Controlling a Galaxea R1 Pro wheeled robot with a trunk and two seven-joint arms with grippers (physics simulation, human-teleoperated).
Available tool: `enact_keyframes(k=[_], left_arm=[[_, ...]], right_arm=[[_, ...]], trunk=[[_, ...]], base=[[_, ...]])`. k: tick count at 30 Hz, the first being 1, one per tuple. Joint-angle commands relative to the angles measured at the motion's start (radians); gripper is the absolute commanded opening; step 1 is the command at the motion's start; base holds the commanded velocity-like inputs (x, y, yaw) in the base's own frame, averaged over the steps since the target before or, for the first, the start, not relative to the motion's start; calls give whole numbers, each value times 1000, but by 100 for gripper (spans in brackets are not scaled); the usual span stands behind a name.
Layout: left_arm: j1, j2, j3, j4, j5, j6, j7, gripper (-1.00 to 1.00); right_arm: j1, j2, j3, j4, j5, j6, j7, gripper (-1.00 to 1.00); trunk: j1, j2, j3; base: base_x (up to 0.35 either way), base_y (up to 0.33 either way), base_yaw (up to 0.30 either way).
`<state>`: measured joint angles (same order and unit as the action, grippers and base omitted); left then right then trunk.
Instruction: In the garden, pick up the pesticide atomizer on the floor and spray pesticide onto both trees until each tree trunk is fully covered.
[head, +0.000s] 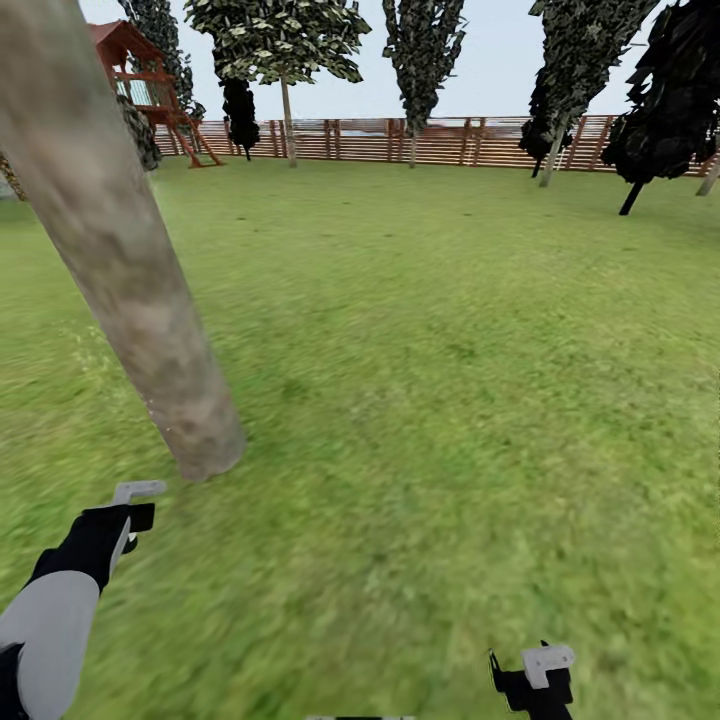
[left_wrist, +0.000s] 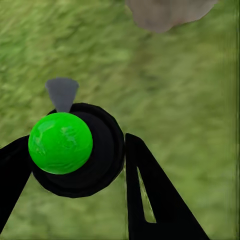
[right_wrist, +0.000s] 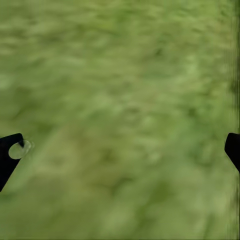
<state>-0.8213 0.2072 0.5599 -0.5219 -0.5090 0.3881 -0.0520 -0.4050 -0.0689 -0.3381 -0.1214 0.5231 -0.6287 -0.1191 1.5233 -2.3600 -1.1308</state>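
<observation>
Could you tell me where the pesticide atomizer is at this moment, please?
The pesticide atomizer sits between the fingers of the left hand in the left wrist view, above grass, close to the foot of the tree trunk.

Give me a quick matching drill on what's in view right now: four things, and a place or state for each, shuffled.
Things:
1. tree trunk
2. left gripper
3. right gripper
4. wooden fence

Place or state:
A. open over bare grass
B. along the far edge of the lawn
C. leaning, close ahead on the left
D. shut on the pesticide atomizer

Pairs: 1-C, 2-D, 3-A, 4-B
</observation>
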Motion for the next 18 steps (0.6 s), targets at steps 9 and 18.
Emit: enact_keyframes(k=[9,18], left_arm=[[0,0,0,0,1,0,0,-100],[-1,-11,-1,-6,1,0,-13,-100]], right_arm=[[0,1,1,0,-1,0,1,100],[0,0,1,0,-2,0,0,100]], trunk=[[0,0,0],[0,0,0]], base=[[207,-215,23],[126,-97,259]])
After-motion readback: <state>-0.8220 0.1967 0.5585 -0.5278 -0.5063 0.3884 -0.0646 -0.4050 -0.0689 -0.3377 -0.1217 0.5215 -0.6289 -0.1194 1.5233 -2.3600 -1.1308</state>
